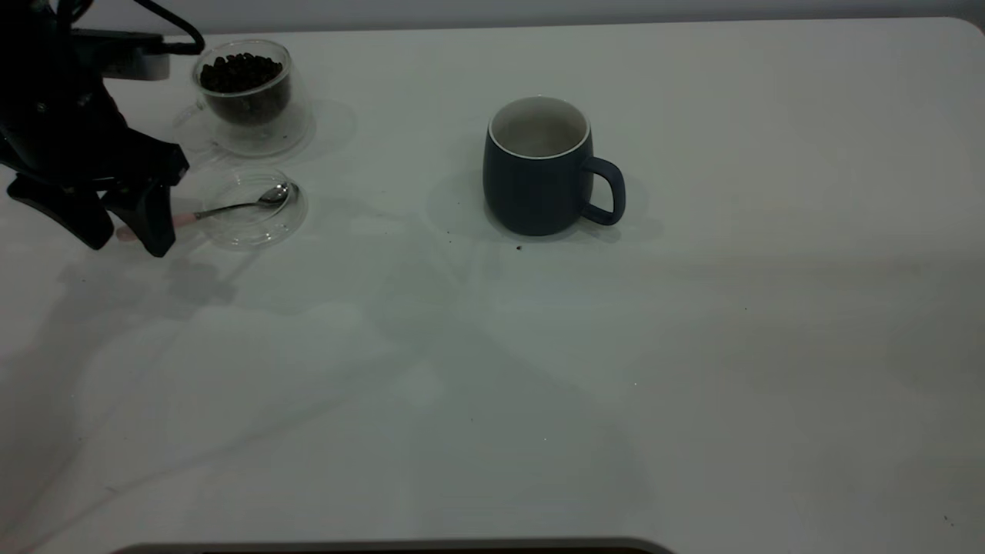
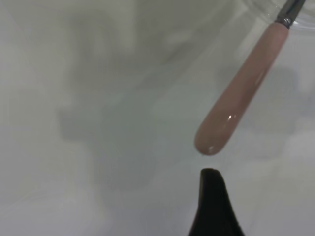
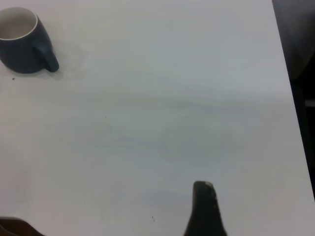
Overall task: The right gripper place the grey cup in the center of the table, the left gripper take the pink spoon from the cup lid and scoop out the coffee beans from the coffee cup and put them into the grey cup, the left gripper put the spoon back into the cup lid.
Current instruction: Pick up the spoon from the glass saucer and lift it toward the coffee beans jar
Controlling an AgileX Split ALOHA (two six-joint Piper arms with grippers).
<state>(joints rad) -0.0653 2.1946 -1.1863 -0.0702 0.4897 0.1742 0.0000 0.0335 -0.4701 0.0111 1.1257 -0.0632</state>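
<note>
The grey cup (image 1: 539, 165) stands upright near the middle of the table (image 1: 492, 369), handle to the right; it also shows far off in the right wrist view (image 3: 22, 42). The coffee cup (image 1: 245, 96), full of coffee beans (image 1: 240, 71), stands at the far left. The cup lid (image 1: 250, 209) lies just in front of it. The pink spoon (image 1: 246, 205) rests with its bowl in the lid and its pink handle (image 2: 241, 93) sticking out left. My left gripper (image 1: 127, 242) is open, low over the table, its fingers above the handle's end. My right gripper (image 3: 110, 226) is open and empty, far from the cup.
The table's far right edge (image 3: 288, 98) shows in the right wrist view. A few dark specks (image 1: 519, 248) lie by the grey cup. Bare white tabletop stretches in front of and to the right of the grey cup.
</note>
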